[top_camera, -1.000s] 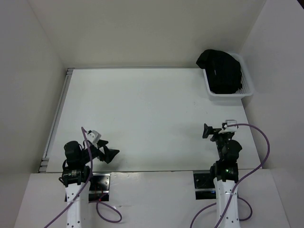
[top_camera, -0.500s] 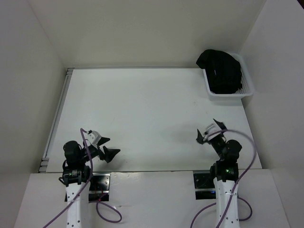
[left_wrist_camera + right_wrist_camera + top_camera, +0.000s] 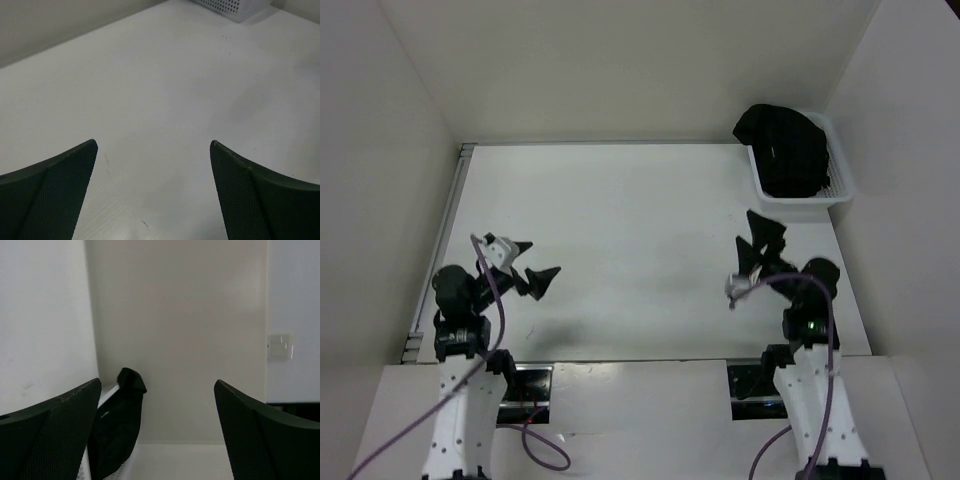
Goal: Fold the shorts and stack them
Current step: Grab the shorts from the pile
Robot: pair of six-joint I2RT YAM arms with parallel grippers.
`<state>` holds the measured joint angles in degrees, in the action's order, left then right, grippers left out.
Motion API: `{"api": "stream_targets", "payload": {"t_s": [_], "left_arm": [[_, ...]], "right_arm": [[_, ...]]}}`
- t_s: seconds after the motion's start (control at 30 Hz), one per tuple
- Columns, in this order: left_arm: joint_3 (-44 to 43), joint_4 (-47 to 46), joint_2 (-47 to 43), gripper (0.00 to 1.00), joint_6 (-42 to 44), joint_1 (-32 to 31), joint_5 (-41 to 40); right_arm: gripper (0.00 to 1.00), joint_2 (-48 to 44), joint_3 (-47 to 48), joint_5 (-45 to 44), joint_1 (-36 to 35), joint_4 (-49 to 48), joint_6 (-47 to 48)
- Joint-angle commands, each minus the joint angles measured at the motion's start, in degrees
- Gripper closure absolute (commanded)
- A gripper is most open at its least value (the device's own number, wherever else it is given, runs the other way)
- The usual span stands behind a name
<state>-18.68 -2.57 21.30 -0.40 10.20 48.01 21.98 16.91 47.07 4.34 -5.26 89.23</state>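
Note:
The shorts (image 3: pixel 785 150) are a bunched black cloth heap lying in the white mesh basket (image 3: pixel 842 172) at the table's far right corner, with one fold hanging over its left rim. My right gripper (image 3: pixel 766 224) is open and empty, raised a short way in front of the basket and pointing at it. In the right wrist view the shorts (image 3: pixel 117 430) show between the spread fingers, left of my right gripper (image 3: pixel 157 382). My left gripper (image 3: pixel 538 260) stands open and empty over the near left of the table. The left wrist view shows only bare tabletop under my left gripper (image 3: pixel 153 143).
White walls close in the table on the left, back and right. A metal rail (image 3: pixel 445 235) runs along the left edge. A corner of the basket (image 3: pixel 235 6) shows at the top of the left wrist view. Purple cables trail from both arms.
Both arms have risen from near their bases and reached forward. The right gripper has swung up to face the basket. The left gripper has moved up and forward. Both stay open.

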Motion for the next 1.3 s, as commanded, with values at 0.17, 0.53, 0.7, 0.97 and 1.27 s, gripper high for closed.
{"api": "stream_targets", "payload": {"t_s": [0.17,0.53,0.7,0.97,1.27], "left_arm": [[-38.4,11.3,44.4,0.00,0.4,-11.5,-25.0],[-53.7,19.4,68.9,0.00,0.4,-13.9,-21.3],[-53.7,18.9,71.9,0.00,0.4,-14.9,-22.8],[-53.7,17.9,73.4,0.00,0.4,-17.5,-26.1],[-52.9,17.3,70.9,0.00,0.4,-17.5,-26.7]], "right_arm": [[0.02,62.6,65.0,-52.4,-6.5,9.3,-58.3],[0.01,99.7,91.1,-61.7,5.3,18.5,-83.7],[0.01,106.2,91.8,-62.7,5.9,17.3,-81.9],[0.17,111.8,94.6,-58.1,6.4,19.7,-83.1],[0.98,110.3,92.1,-56.7,6.4,20.2,-83.6]]}}
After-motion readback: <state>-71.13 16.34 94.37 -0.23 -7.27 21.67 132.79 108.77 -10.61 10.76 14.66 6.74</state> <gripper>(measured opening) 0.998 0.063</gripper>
